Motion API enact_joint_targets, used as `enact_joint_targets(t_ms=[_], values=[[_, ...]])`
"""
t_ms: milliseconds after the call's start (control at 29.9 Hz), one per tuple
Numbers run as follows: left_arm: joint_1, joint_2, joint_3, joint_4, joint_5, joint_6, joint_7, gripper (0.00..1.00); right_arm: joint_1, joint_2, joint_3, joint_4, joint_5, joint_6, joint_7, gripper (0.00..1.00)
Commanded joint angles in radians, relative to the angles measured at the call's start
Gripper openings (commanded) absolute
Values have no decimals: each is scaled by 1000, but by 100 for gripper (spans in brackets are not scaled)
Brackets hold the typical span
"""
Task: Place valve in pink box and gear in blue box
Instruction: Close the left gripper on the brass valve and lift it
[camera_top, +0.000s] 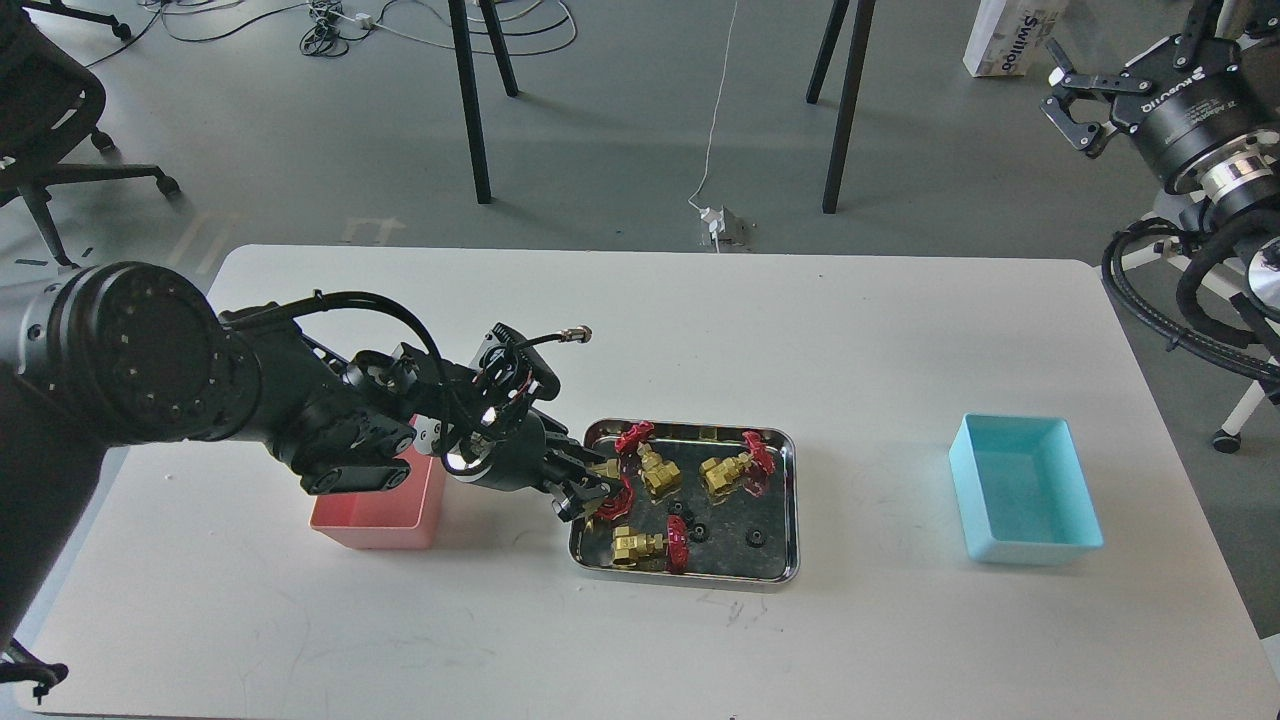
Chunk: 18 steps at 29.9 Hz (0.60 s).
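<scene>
Brass valve (607, 482) pinched in left claw (590, 485), over steel tray (790, 520)

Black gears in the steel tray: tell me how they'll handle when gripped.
The gears are tiny beside the valves, so probably light and fiddly to pinch. Being round, one set on edge may roll. The steel tray looks shiny, so a nudged gear would likely slide.

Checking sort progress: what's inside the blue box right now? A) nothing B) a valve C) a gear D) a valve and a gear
A: the blue box shows only its bare floor, while the valves and gears are all at the steel tray.
</scene>
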Motion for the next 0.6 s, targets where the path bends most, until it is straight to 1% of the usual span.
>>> enact_joint_targets(t_ms=[0, 100, 568], values=[[0, 1, -4, -1, 1, 0, 0, 37, -1, 0, 0, 0, 0, 0, 0, 100], [0, 1, -4, -2, 1, 0, 0, 32, -1, 2, 0, 0, 0, 0, 0, 100], [-2, 0, -4, -2, 1, -1, 0, 23, -8, 0, 0, -1, 0, 0, 0, 100]])
